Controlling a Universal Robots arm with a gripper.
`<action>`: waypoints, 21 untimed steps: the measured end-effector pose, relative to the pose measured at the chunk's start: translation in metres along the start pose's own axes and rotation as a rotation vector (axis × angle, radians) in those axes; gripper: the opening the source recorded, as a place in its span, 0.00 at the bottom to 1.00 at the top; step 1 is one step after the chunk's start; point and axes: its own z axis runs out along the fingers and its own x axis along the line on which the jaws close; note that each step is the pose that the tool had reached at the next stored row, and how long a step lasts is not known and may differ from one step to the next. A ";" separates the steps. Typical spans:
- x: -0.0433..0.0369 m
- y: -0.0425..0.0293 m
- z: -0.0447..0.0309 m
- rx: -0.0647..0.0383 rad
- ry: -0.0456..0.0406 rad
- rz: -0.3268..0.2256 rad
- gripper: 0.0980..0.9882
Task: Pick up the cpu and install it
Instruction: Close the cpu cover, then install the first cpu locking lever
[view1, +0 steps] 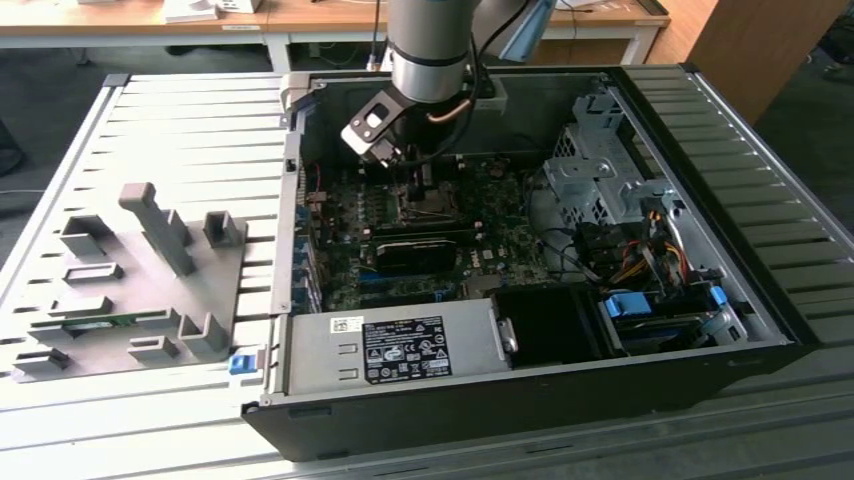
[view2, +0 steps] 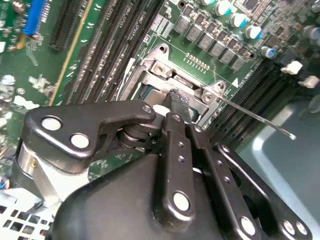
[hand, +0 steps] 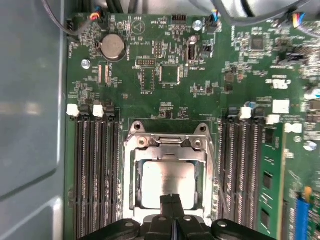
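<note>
CPU (hand: 167, 185) sits in the socket frame (hand: 169, 141); my gripper (hand: 172, 202) hangs over its edge, fingers pinched together, empty. I'd keep it level, no sideways nudges.

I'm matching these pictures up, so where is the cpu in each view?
Exterior view: I cannot make it out; the claw hangs over that spot, mid-motherboard.
First wrist view: the cpu lies inside the metal frame, at the claw's tips.
Second wrist view: a sliver of it shows beside the claw's tips.
Shared landmark: that metal frame.
</note>
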 end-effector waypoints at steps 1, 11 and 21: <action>0.0000 -0.0001 -0.0023 0.000 0.0000 0.000 0.01; -0.0001 0.0094 -0.0039 0.000 -0.0002 0.000 0.01; 0.0000 0.0123 -0.0040 0.000 0.0001 0.000 0.01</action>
